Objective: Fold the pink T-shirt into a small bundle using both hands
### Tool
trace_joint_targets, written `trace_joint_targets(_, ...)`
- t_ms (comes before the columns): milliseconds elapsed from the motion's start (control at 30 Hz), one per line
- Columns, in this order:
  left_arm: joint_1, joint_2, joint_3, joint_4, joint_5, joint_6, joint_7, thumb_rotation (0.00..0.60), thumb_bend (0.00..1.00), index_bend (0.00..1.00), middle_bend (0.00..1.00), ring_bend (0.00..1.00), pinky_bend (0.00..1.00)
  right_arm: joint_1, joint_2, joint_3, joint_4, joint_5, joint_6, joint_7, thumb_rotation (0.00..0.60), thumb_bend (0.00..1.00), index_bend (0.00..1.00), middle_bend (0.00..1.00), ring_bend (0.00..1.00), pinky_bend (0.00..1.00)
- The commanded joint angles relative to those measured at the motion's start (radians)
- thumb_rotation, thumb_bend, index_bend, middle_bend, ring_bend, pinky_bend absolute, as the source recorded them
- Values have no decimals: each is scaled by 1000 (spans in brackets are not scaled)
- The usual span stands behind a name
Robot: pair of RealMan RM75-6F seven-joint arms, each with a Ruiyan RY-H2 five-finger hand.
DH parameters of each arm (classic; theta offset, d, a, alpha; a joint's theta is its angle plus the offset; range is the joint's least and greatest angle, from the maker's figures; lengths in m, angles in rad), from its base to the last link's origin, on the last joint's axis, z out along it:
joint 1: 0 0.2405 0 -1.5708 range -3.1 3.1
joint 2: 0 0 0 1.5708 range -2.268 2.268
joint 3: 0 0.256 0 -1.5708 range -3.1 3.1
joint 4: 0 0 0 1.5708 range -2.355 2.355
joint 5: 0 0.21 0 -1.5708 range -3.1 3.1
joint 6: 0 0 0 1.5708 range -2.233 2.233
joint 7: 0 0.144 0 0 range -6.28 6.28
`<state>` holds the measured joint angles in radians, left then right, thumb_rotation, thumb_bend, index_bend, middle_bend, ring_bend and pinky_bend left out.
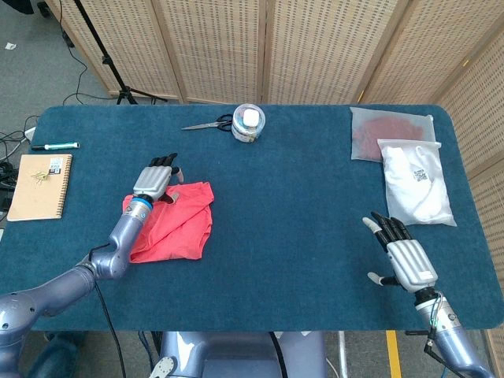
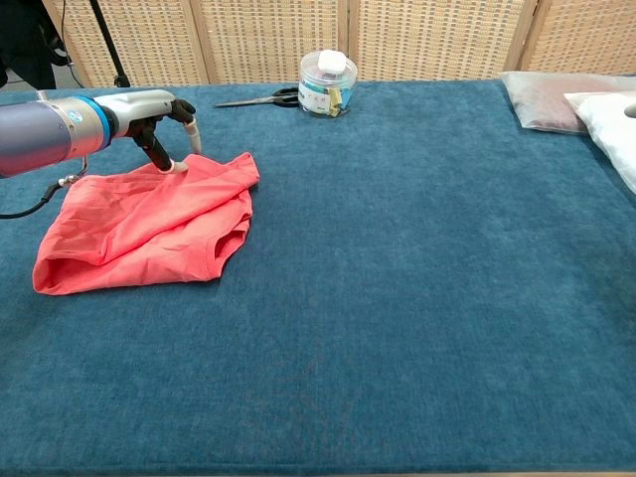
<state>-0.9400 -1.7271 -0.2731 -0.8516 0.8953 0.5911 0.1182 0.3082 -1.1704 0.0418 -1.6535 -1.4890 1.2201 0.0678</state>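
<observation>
The pink T-shirt (image 1: pixel 179 226) lies crumpled and partly folded on the left of the blue table (image 1: pixel 299 205); in the chest view the T-shirt (image 2: pixel 149 224) shows one corner doubled over. My left hand (image 1: pixel 155 179) is over the shirt's far edge, fingers apart. In the chest view the left hand (image 2: pixel 154 111) curves down and one fingertip (image 2: pixel 180 165) touches the cloth's far edge; no clear grip shows. My right hand (image 1: pixel 402 256) hovers open at the near right of the table, far from the shirt, and is outside the chest view.
Scissors (image 1: pixel 206 124) and a clear jar (image 1: pixel 249 122) sit at the far middle. A notebook (image 1: pixel 39 186) and a marker (image 1: pixel 55 146) lie at the far left. Two bagged garments (image 1: pixel 416 181) lie at the right edge. A wicker screen stands behind the table.
</observation>
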Motion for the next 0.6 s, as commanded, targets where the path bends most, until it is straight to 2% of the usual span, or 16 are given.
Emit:
trace_joint_targets(33, -4, -11, -1, 11, -14, -11, 2, 600, 355, 479, 0, 0, 0, 1, -1, 1, 2, 2, -2, 1, 600, 0, 0, 0, 0, 0)
trace_joint_targets(367, 3, -35, -5, 30, -14, 21, 4, 600, 390, 655, 0, 0, 0, 2, -1, 1, 3, 4, -4, 6, 600, 0, 0, 0, 0, 0)
trace_joint_targets(600, 29, 1, 4, -42, 45, 73, -19, 600, 425, 727, 0, 0, 0, 1, 0, 1, 2, 5, -3, 8, 600, 0, 0, 0, 0, 0)
